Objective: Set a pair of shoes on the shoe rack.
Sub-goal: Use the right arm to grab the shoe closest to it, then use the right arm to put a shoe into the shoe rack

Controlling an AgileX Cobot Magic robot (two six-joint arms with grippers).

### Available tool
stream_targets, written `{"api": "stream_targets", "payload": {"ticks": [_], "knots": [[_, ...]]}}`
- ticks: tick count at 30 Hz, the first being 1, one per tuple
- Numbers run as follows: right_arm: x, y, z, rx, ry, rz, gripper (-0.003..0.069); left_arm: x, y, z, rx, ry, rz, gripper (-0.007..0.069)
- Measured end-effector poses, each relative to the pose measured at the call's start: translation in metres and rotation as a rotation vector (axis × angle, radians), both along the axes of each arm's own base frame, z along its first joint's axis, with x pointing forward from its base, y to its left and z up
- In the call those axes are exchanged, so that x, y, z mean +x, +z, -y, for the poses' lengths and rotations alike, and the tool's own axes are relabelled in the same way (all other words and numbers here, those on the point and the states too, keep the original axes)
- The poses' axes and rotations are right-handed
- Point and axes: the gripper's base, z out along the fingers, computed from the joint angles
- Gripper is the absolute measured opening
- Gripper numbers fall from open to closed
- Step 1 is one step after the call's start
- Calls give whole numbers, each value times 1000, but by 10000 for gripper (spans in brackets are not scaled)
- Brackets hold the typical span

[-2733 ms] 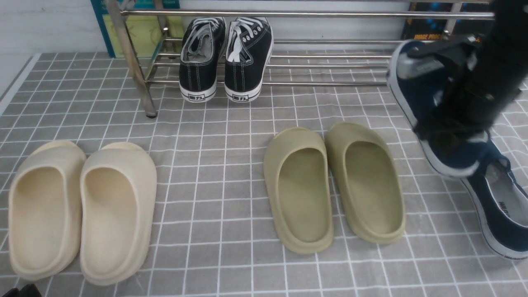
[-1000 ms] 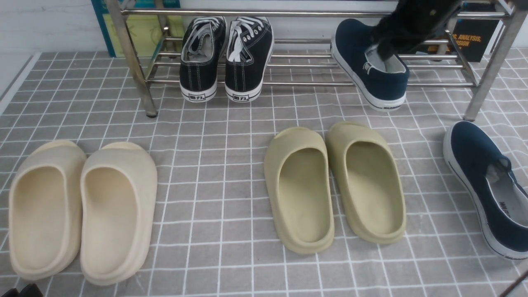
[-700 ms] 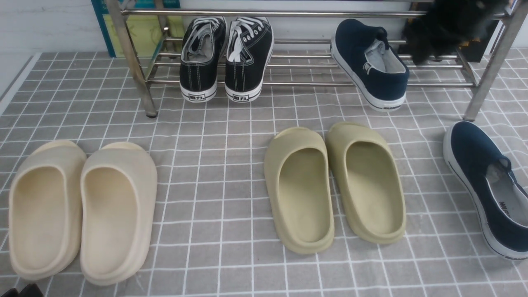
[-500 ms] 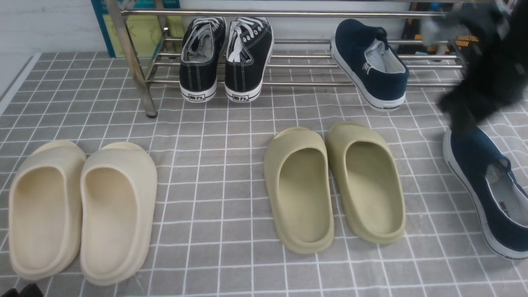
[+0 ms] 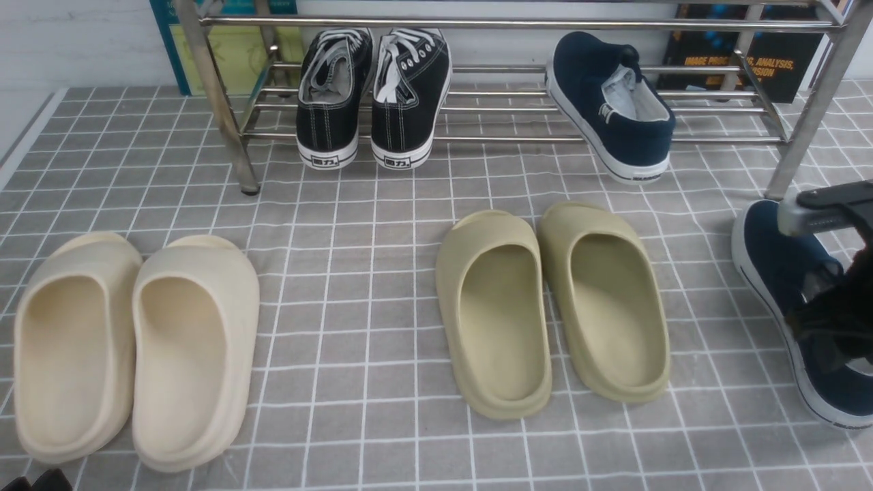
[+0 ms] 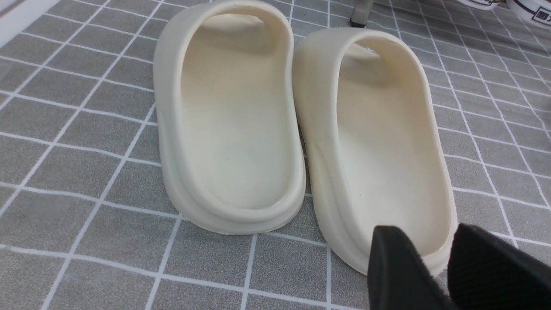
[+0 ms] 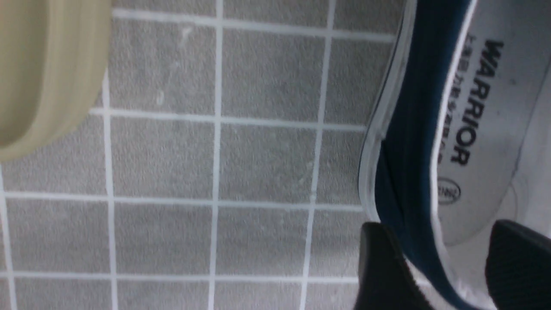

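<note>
One navy shoe (image 5: 600,88) sits on rack (image 5: 518,138); 2nd shoe (image 5: 771,252) lies by desk's right edge, long axis far-to-near, toe twd rack. R end effector (image 7: 443,228) is directly above its heel end, spread, straddling side wall.

The right arm (image 5: 837,320) reaches down low at the far right of the front view. The right gripper (image 7: 452,271) has its fingers (image 7: 385,271) spread wide, one on each side of the navy slip-on's (image 7: 409,129) side wall. The left gripper (image 6: 445,275) hangs low over the surface (image 6: 86,172), its fingers (image 6: 400,271) only narrowly parted and holding nothing.
</note>
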Motion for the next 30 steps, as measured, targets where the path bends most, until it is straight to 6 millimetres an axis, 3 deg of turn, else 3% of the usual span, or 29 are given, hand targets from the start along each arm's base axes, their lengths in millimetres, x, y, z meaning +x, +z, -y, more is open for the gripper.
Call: {"api": "stream_targets", "payload": {"ticks": [4,9,13,17,19,21,25,28,30], "knots": [[8,-9,-1,5,5,44,354,0,0,0,0,0,0,209],[14,-30,-1,-6,6,-23,297,0,0,0,0,0,0,210],[18,-49,0,-24,14,-89,209,0,0,0,0,0,0,217],[17,-47,-1,-21,9,-84,97,0,0,0,0,0,0,218],[16,-42,-1,-10,-8,-72,38,0,0,0,0,0,0,218],[13,-33,-1,-2,-17,-65,38,0,0,0,0,0,0,220],[9,2,-3,28,-13,-20,38,0,0,0,0,0,0,223],[14,45,-7,64,41,71,38,0,0,0,0,0,0,227],[18,57,-10,83,68,98,38,0,0,0,0,0,0,227]]}}
